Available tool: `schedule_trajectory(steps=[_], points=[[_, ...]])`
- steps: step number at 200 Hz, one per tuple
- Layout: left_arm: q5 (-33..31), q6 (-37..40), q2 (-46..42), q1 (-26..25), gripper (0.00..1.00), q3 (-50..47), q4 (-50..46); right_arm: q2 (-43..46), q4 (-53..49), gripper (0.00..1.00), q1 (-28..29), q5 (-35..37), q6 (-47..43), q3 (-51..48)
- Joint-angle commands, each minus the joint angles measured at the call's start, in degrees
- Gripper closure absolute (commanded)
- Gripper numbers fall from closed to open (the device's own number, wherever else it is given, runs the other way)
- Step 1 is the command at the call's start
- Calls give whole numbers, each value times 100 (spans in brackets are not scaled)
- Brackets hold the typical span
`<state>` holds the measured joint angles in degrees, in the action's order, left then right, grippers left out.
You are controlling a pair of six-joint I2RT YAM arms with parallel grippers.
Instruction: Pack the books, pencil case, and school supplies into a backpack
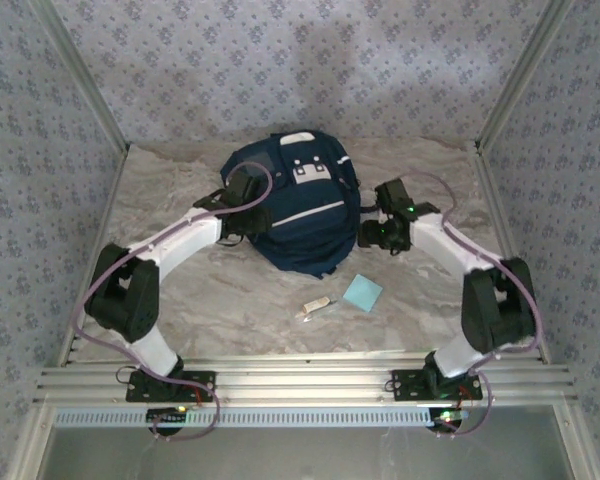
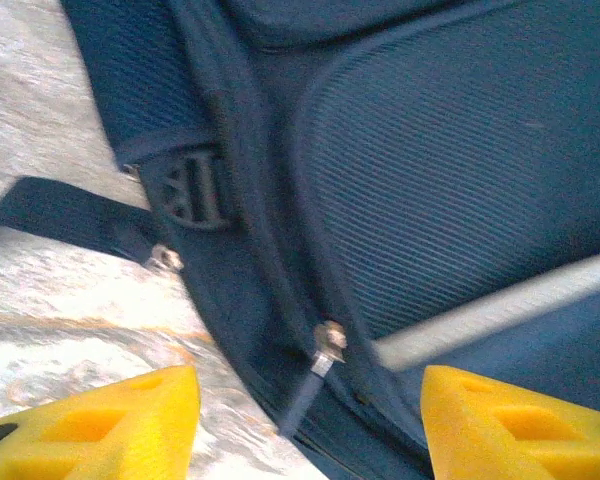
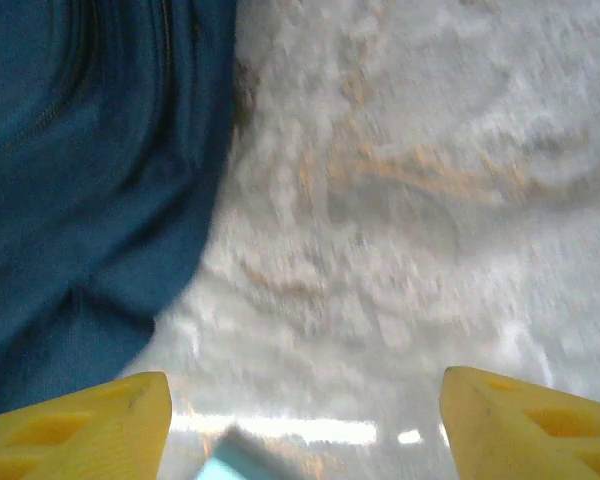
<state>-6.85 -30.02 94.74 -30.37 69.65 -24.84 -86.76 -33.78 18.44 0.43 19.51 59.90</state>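
Top external view: the rounded navy-blue ribbed-fabric backpack lies mid-table on the grey marbled tabletop. The left gripper is spread over a metal zipper pull. The right gripper gapes over blurred marble, with the flat light-blue square pad cut off at the frame edge.

The backpack is navy blue, with a thin white stripe, white patches and one grey square patch near the top. Seen from close, its fabric shows a fine ribbed weave. Its strap is dark, almost black. The pad is light blue and the stick is white. The table has a pale grey marble pattern with brownish veins. The walls carry small bluish flowers on light grey. The arms are white and black. The left gripper and the right gripper have yellow fingers.
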Motion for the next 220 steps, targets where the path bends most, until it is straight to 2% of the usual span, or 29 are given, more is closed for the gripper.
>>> schedule_trajectory(steps=[1, 27, 60, 79, 99, 114, 147, 172, 220], points=[[714, -231, -518, -383, 36, -74, 142, 558, -570, 26, -42, -369, 193, -545], [1759, -600, -373, -851, 36, -263, 540, 1252, -694, 26, -42, -624, 662, -1231], [2509, -778, 237, -1506, 41, -141, 782, 2235, -384, 27, -16, -951, 1591, -2211], [2975, -852, 688, -1780, 49, 53, 957, 2577, 95, 30, -24, -1199, 2002, -2690], [3292, -861, 1169, -1924, 66, 375, 836, 2698, 715, 35, -41, -1331, 2307, -3002], [3355, -774, 1460, -1995, 73, 591, 647, 2622, 1033, 40, -42, -1425, 2495, -3187], [3363, -457, 2000, -2178, 72, 1068, 68, 2216, 1646, 44, -38, -1516, 2611, -3368], [3294, -408, 2225, -2231, 71, 1139, -21, 1921, 2006, 52, -33, -1519, 2671, -3431], [3181, -363, 2620, -2229, 73, 1319, -282, 1560, 2379, 60, 4, -1499, 2787, -3483]])
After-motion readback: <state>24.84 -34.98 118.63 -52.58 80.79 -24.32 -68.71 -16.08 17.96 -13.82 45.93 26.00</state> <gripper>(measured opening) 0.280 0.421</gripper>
